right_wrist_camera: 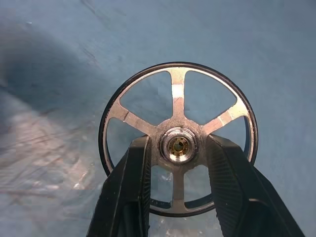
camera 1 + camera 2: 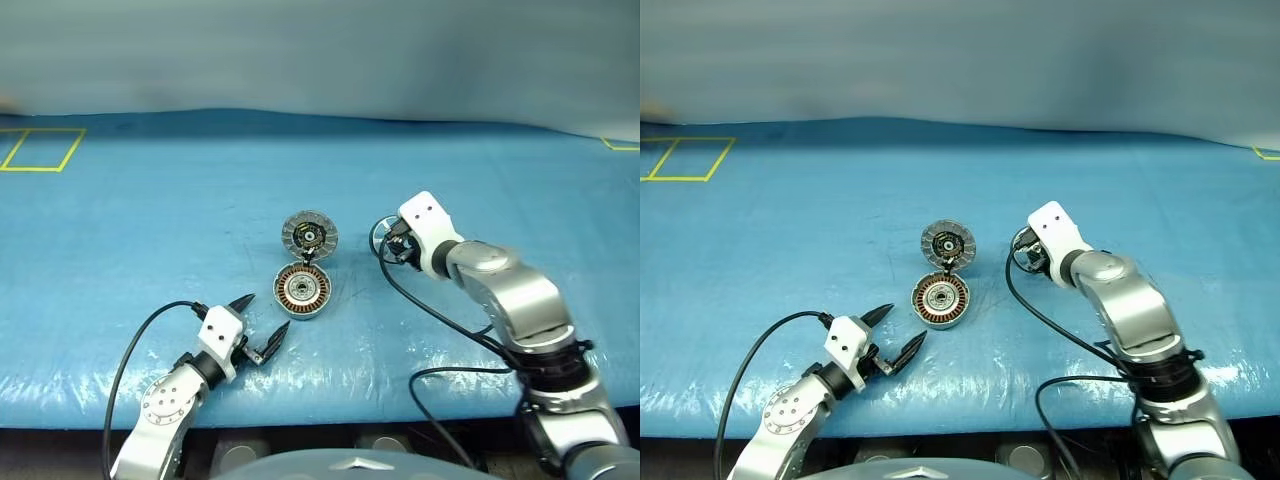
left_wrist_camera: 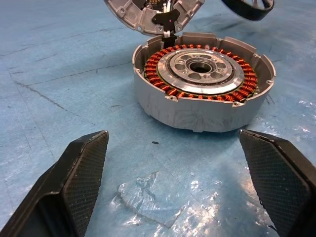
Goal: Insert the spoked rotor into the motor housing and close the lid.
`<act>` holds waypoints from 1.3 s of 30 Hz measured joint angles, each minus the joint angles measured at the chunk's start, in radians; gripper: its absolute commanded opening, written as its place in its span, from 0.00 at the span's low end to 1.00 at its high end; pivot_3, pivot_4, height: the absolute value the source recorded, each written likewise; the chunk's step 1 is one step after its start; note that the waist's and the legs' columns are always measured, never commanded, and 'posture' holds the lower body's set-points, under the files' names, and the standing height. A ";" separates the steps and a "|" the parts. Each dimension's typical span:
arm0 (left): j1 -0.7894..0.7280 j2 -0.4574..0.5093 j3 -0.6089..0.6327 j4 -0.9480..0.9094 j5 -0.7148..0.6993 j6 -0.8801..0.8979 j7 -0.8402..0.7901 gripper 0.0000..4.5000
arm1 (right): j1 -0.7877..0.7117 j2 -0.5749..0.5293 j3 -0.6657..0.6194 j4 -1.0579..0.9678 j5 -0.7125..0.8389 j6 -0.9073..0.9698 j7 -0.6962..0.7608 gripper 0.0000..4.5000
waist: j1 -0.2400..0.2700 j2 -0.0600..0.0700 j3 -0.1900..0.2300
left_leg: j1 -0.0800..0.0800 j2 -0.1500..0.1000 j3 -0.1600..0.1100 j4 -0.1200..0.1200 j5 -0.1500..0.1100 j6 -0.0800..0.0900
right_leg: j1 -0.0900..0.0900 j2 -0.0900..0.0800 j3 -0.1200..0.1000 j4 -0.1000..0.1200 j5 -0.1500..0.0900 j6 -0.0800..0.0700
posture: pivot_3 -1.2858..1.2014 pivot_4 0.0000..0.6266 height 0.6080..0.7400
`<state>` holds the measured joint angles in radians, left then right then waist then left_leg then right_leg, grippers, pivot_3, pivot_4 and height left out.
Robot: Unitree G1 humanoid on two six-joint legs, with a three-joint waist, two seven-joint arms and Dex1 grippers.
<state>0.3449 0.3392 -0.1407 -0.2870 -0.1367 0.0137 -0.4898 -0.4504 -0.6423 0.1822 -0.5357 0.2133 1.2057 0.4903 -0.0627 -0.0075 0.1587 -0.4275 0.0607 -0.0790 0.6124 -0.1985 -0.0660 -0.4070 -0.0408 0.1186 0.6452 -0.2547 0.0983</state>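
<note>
1. Presently my right claw (image 1: 177,163) is closed narrow on the spoked rotor (image 1: 177,140), one finger (image 1: 131,182) on each side of the silver hub, fingertips passing between the spokes. Grip looks centred on the hub; the black ring is clear of the fingers.
2. My left claw (image 2: 262,328) stands wide and holds nothing, its tips near the motor housing (image 2: 302,291) on the side nearest me, apart from it.
3. Housing sits open on the blue table cover (image 2: 150,220), copper windings and metal hub facing up. The lid (image 2: 309,235) is swung back at the far side, ribbed inner face showing, joined to the housing at the hinge.
4. Rotor hangs to the right of lid and housing, near but not over the housing.
5. Judgement for the step in hand: carry the rotor across over the housing hub, bring it flat and level, line hub to hub before lowering, and keep clear of the raised lid. A tilted entry could jam on the windings.
</note>
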 measured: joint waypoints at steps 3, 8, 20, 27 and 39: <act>-0.004 0.002 0.005 -0.001 0.002 -0.001 0.002 1.00 | -0.018 -0.056 0.035 -0.123 0.095 -0.027 0.138 0.29 | -0.003 0.000 0.000 | 0.000 0.001 0.000 0.000 0.000 0.000 | -0.001 0.001 0.000 0.000 0.000 0.000 | 0.52 0.24 1.00; -0.012 0.004 0.015 -0.001 0.003 -0.015 0.008 1.00 | -0.088 0.048 0.136 -0.181 0.150 -0.041 0.154 0.29 | -0.003 -0.001 0.000 | -0.001 0.000 0.000 0.003 0.000 0.000 | -0.001 0.001 0.000 0.000 0.001 0.001 | 0.52 0.24 1.00; -0.006 -0.006 0.017 -0.001 0.002 -0.049 0.009 1.00 | -0.156 0.175 0.365 -0.051 0.078 -0.042 0.048 0.29 | 0.003 -0.001 0.000 | -0.002 0.000 0.000 0.003 0.000 0.000 | -0.002 0.001 0.000 0.001 0.002 -0.001 | 0.52 0.24 1.00; 0.003 -0.017 0.016 -0.001 0.002 -0.049 0.010 1.00 | -0.155 0.155 0.372 -0.025 0.064 -0.042 0.051 0.29 | 0.002 -0.001 0.000 | -0.002 0.000 0.000 0.003 0.000 0.000 | -0.002 0.001 0.000 0.001 0.002 -0.001 | 0.52 0.24 1.00; 0.007 -0.020 0.015 -0.001 0.003 -0.049 0.010 1.00 | -0.151 0.107 0.381 -0.026 0.067 -0.044 0.079 0.29 | 0.003 -0.001 0.000 | -0.002 0.000 0.000 0.003 0.000 0.000 | -0.002 0.001 0.000 0.001 0.002 0.000 | 0.52 0.24 1.00</act>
<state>0.3523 0.3193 -0.1253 -0.2883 -0.1333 -0.0349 -0.4796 -0.6014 -0.5349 0.5633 -0.5617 0.2799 1.1615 0.5690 -0.0602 -0.0082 0.1586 -0.4297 0.0611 -0.0792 0.6153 -0.1981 -0.0658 -0.4086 -0.0400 0.1186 0.6467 -0.2529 0.0982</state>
